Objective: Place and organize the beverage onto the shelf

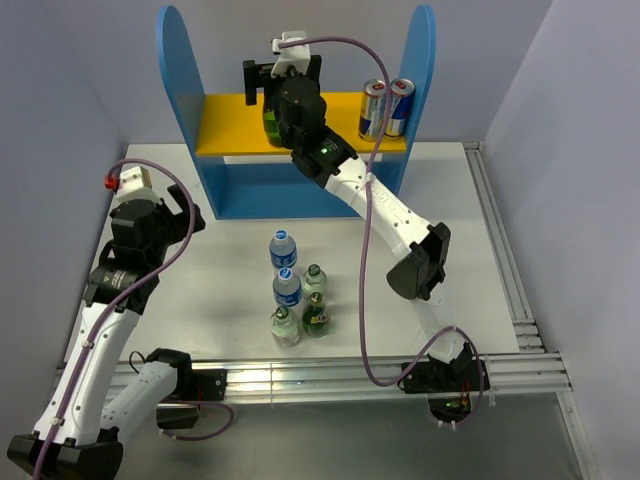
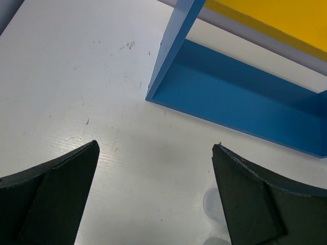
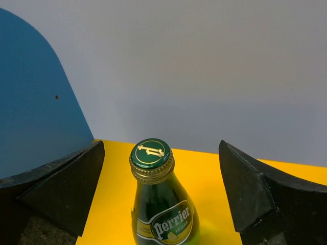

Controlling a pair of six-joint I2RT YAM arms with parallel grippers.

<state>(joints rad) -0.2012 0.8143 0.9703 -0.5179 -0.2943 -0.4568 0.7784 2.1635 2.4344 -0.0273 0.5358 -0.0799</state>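
Observation:
The shelf [image 1: 225,185] stands at the back of the table, with blue side panels and a yellow upper board [image 1: 225,125]. A green Perrier bottle [image 3: 161,204] stands upright on the yellow board [image 3: 117,184]. My right gripper [image 3: 161,148] is open around its neck, with a gap on both sides. From above, the right gripper [image 1: 280,88] reaches over the board and mostly hides this bottle [image 1: 270,125]. Two cans [image 1: 385,107] stand at the board's right end. My left gripper [image 2: 156,148] hangs open over bare table near the shelf's blue base [image 2: 245,102].
Several bottles stand grouped mid-table: two water bottles [image 1: 285,268], a green one [image 1: 315,300] and two clear ones [image 1: 284,326]. The left gripper [image 1: 185,215] sits left of the shelf's left panel. Metal rails [image 1: 500,260] run along the table's right and near edges.

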